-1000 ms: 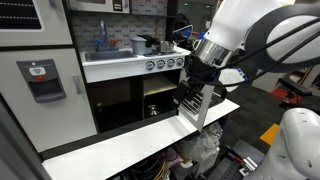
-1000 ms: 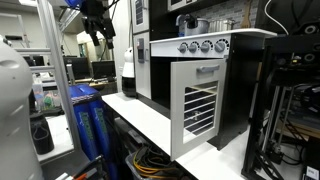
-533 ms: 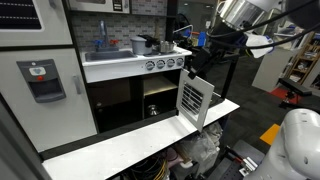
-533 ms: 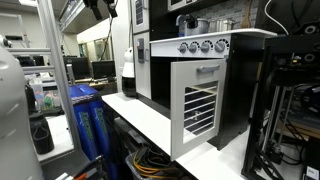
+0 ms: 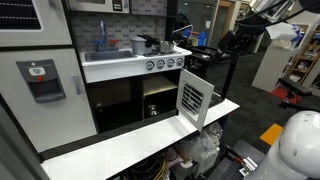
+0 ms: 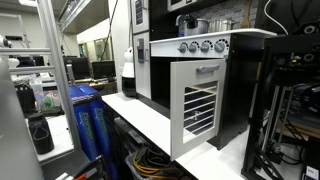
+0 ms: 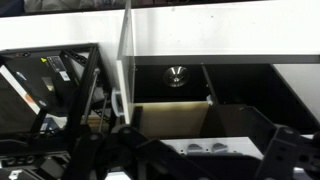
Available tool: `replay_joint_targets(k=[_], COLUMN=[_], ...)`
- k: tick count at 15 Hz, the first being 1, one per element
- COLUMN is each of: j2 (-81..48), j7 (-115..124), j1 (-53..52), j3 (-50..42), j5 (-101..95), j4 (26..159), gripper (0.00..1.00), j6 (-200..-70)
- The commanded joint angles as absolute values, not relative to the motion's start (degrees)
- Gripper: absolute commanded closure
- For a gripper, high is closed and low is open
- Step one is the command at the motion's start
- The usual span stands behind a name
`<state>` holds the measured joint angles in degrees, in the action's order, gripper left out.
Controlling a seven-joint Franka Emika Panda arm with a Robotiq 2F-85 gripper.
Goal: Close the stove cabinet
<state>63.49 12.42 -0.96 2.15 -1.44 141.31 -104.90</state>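
Wrist view: the picture seems to stand upside down, with the white counter [image 7: 220,30] across the top and the silver knobs [image 7: 205,148] near the bottom. Between them is the dark opening of the stove cabinet [image 7: 240,90]. Its slatted door [image 7: 126,55] shows edge-on as a thin upright line, swung wide open. Dark shapes fill the bottom edge, and I cannot tell whether they are the claw or how its jaws stand.

In an exterior view, the stove cabinet [image 5: 160,97] sits under the row of knobs [image 5: 165,63]. Its door [image 5: 194,98] stands out over the counter [image 5: 120,143]. The arm [image 5: 262,14] is high and well apart from it, with the claw [image 5: 230,44] too dark to read as open or closed. It holds nothing that I can see. Half a second ago the claw hung nearer the door, and a second ago it was right at it, so the arm has pulled up and away. The door has not moved.

In an exterior view, the door [image 6: 197,105] faces the camera below the knobs [image 6: 200,46]. The arm that showed at the top earlier is now gone.

The door looks like a thin, light, stiff panel that should swing freely on its hinge. A flat push on the outer face near the free edge would likely serve best. The slats could snag a fingertip or be fragile, so they are better avoided.
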Motion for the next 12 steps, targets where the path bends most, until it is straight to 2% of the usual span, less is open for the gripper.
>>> replay_joint_targets(k=[1,12], j2=[64.5,61.7], j7=[10.1,6.9], j1=[4.8,14.5], j3=[-1.7,-15.3], j5=[-4.8,-10.4], j4=[141.5,147.1], gripper=[0.00,0.00], j6=[-103.3,-108.7])
